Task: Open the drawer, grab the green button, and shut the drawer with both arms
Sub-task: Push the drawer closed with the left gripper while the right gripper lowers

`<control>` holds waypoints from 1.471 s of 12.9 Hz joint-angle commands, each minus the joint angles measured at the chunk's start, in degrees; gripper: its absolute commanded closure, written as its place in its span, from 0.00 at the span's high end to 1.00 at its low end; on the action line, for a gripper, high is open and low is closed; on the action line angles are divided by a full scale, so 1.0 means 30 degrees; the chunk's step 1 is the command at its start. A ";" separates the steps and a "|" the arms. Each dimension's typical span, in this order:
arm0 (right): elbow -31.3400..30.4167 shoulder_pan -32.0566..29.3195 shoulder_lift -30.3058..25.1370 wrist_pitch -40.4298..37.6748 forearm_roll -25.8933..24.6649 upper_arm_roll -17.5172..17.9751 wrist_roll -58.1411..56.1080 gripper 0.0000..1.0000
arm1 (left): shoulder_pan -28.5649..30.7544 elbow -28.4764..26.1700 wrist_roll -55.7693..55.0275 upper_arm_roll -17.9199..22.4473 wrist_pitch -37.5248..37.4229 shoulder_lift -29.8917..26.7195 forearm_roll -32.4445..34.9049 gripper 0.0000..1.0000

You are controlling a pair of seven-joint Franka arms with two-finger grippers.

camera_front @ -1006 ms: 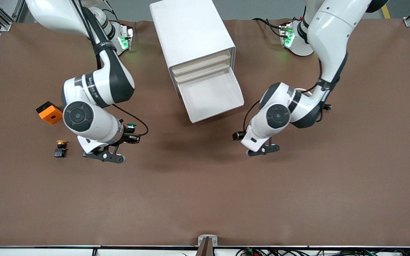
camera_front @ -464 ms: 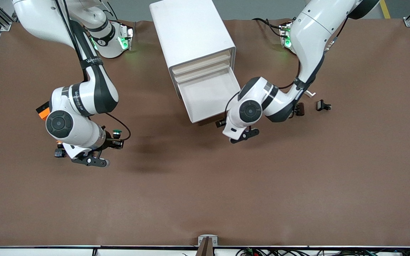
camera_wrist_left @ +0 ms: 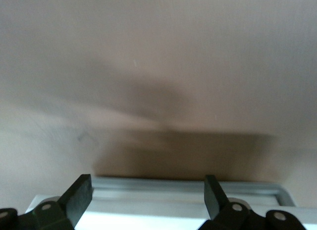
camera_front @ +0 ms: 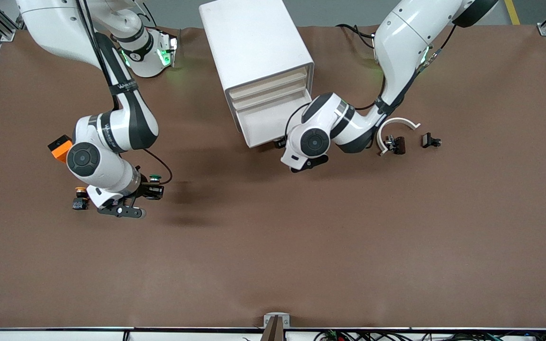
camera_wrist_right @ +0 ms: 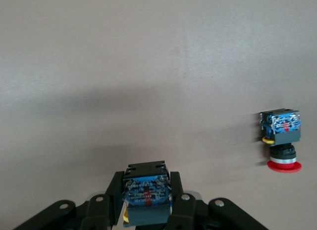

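Observation:
My right gripper (camera_front: 152,191) is shut on the green-capped button (camera_front: 155,178) and holds it low over the mat toward the right arm's end. In the right wrist view the gripper (camera_wrist_right: 147,183) clamps the button's black body with its blue label (camera_wrist_right: 146,196); the cap is hidden there. The lowest drawer (camera_front: 263,124) sticks partly out of the white cabinet (camera_front: 254,42). My left gripper (camera_front: 281,142) is open at the drawer's front edge. In the left wrist view the drawer's rim (camera_wrist_left: 188,186) lies between the spread fingers of the gripper (camera_wrist_left: 147,198).
A button with a reddish-orange cap (camera_front: 81,197) lies on the mat close beside the right gripper, also in the right wrist view (camera_wrist_right: 281,141). An orange block (camera_front: 59,148) lies farther from the camera. A white curved piece (camera_front: 398,124) and small black parts (camera_front: 395,144) lie toward the left arm's end.
The left arm swung to the drawer's front and the drawer slid partway in. The right arm carried the green button toward its own end of the table, near the reddish-orange button.

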 commanded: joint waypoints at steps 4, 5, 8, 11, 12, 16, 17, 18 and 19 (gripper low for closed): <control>-0.1092 -0.0992 -0.0672 0.1563 -0.0638 0.0295 -0.0322 0.00 | -0.1374 -0.0125 -0.0762 -0.0281 -0.0348 0.0088 -0.1631 1.00; -0.1471 -0.1109 -0.0642 0.2205 -0.0667 0.0295 -0.0322 0.00 | -0.1550 -0.0096 -0.0763 -0.0281 -0.0348 0.0117 -0.2011 1.00; -0.2558 -0.1431 -0.0555 0.3850 -0.0667 0.0324 -0.0322 0.00 | -0.2605 -0.0096 -0.0792 -0.0281 -0.0230 0.0147 -0.2571 1.00; -0.2530 -0.1782 -0.0088 0.3969 -0.0667 0.0324 -0.0293 0.00 | -0.2812 0.0021 -0.1434 -0.0223 -0.0201 0.0294 -0.2542 1.00; -0.2530 -0.2132 0.0059 0.4085 -0.0638 0.0353 -0.0293 0.00 | -0.2609 0.0079 -0.1524 -0.0165 -0.0230 0.0235 -0.2397 1.00; -0.2500 -0.2458 0.0587 0.4380 -0.0609 0.0353 -0.0293 0.00 | -0.1612 0.1890 -0.1319 0.1500 -0.0348 0.0060 -0.2191 1.00; -0.2471 -0.2458 0.0646 0.4380 -0.0609 0.0353 -0.0293 0.00 | -0.1495 0.2621 -0.1377 0.2231 -0.0406 0.0001 -0.2190 1.00; -0.2413 -0.2458 0.0792 0.4409 -0.0580 0.0353 -0.0293 0.00 | -0.1320 0.2919 -0.1320 0.2963 -0.0551 -0.0464 -0.2161 1.00; -0.2383 -0.2458 0.0793 0.4409 -0.0579 0.0353 -0.0293 0.00 | -0.1231 0.3038 -0.1261 0.3638 -0.0582 -0.0845 -0.1523 1.00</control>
